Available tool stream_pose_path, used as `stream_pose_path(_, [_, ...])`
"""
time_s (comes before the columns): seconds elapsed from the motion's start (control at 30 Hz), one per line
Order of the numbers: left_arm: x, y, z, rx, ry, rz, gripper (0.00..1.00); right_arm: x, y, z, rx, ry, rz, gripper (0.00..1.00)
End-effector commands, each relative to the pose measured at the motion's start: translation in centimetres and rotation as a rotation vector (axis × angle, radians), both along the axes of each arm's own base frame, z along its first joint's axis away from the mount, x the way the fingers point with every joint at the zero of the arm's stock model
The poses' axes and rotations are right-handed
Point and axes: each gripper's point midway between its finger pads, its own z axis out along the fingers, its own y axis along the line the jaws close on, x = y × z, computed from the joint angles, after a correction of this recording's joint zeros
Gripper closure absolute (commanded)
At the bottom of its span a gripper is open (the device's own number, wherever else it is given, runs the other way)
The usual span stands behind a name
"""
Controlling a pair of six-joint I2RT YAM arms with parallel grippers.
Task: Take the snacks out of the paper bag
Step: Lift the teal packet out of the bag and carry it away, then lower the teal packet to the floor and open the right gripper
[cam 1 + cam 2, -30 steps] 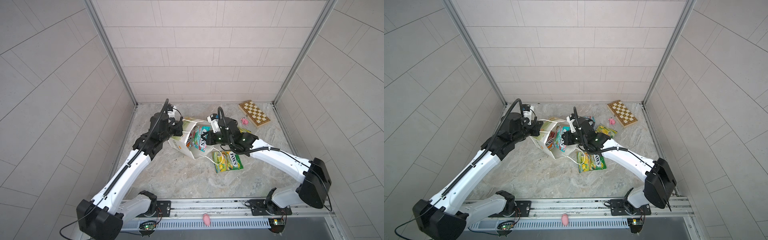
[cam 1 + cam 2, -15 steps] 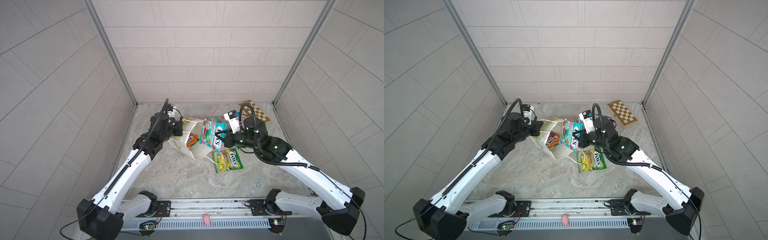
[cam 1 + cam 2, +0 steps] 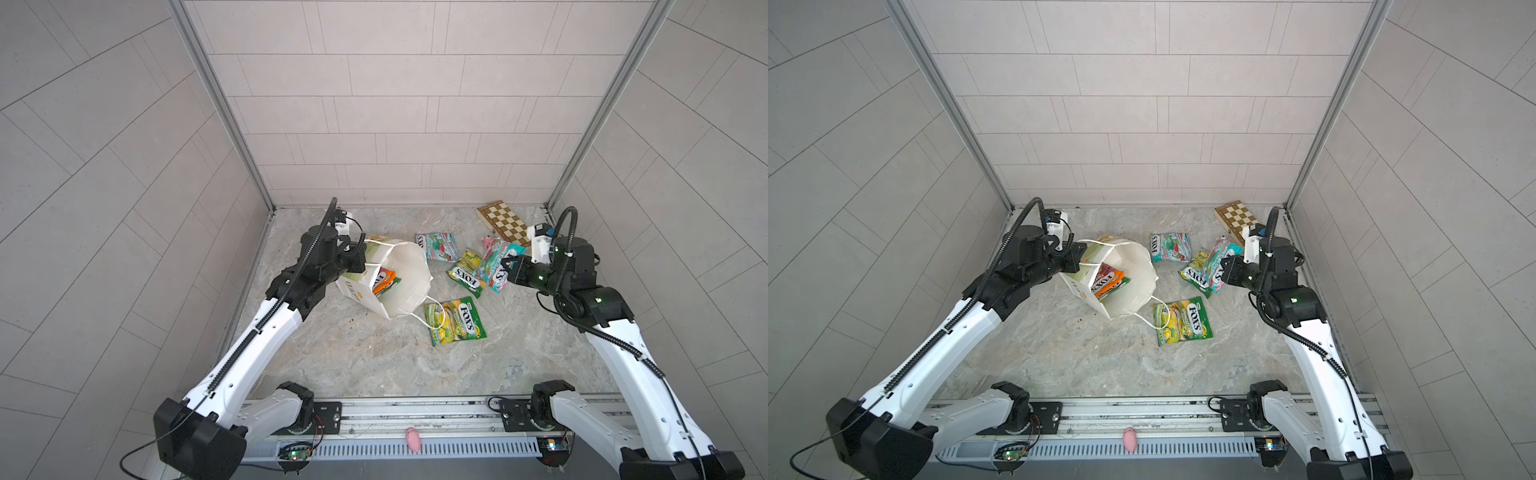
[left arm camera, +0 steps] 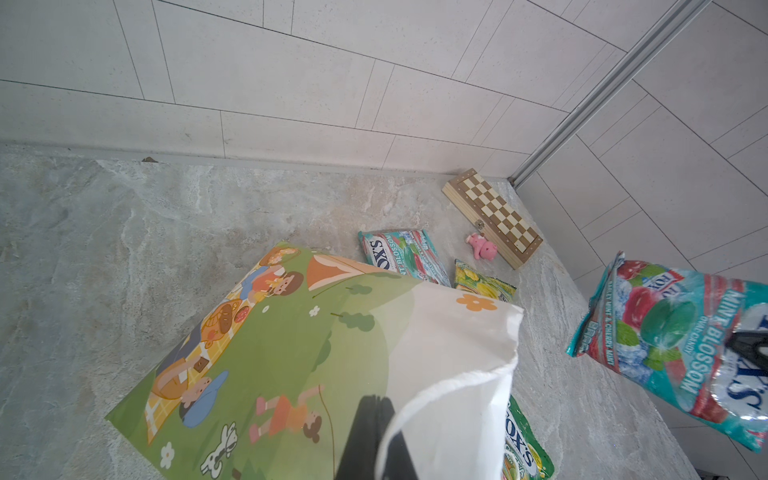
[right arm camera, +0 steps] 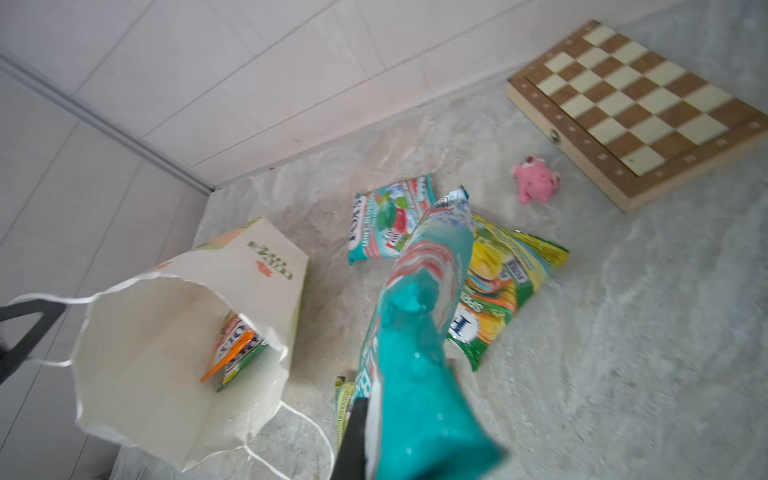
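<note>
Right pincer (image 3: 505, 269) carried clamped teal packet (image 3: 496, 258) rightward; left pincer (image 3: 360, 262) seemingly grips paper bag (image 3: 409, 270).

A folded wooden chessboard (image 3: 503, 222) lies flat in the far right corner of the marbled grey table (image 3: 353, 357), its latch on the long side facing the middle. A small pink toy (image 3: 487, 241) sits on the table just beside that side; the right wrist view shows a gap between them. A second pink toy (image 3: 412, 439) rests on the slotted grille (image 3: 457, 448) at the near edge, just in front of the metal rail (image 3: 415, 415). Pale tiled walls (image 3: 395, 104) close three sides
</note>
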Motion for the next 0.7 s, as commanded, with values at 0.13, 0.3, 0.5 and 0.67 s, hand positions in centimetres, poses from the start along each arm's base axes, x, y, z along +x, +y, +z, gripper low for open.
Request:
stream_pose_path(0.13, [0.1, 0.2, 0.8, -0.006, -0.014, 0.006, 1.0, 0.2, -4.9, -4.2, 0.055, 0.071, -0.184, 1.0])
stream_pose_path(0.3, [0.1, 0.2, 0.8, -0.004, -0.015, 0.003, 1.0, 0.2, -6.9, -7.2, 0.073, 0.122, -0.282, 1.0])
stream_pose_path(0.5, [0.1, 0.3, 0.8, 0.0, -0.017, 0.006, 1.0, 1.0, -6.7, -10.2, 0.155, 0.141, -0.275, 1.0])
stream_pose_path(0.67, [0.0, 0.1, 0.9, -0.005, -0.019, -0.002, 1.0, 1.3, -6.9, -12.8, 0.165, 0.189, -0.288, 1.0])
